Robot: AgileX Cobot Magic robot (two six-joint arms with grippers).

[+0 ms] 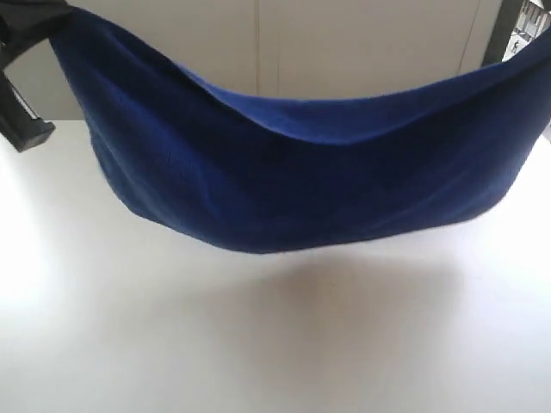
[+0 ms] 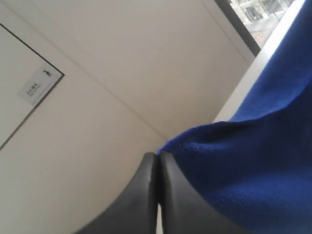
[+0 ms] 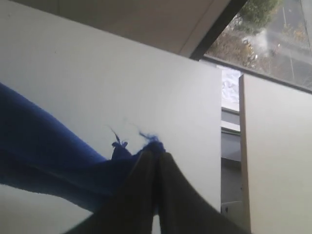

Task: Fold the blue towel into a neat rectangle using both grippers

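The blue towel [image 1: 301, 181] hangs in the air above the white table [image 1: 258, 344], stretched between its two upper corners and sagging in the middle like a hammock. Its left corner runs up to the black left arm [image 1: 26, 34] at the top left of the exterior view; its right corner leaves the frame at the upper right. In the left wrist view my left gripper [image 2: 158, 157] is shut on the blue towel [image 2: 253, 165], which spreads away from the fingertips. In the right wrist view my right gripper [image 3: 155, 152] is shut on a frayed corner of the blue towel [image 3: 48, 151].
Below the hanging cloth lies the white tabletop with a soft shadow [image 1: 336, 292]. Pale wall panels [image 1: 344, 43] stand behind. A window [image 3: 263, 39] shows at the far right.
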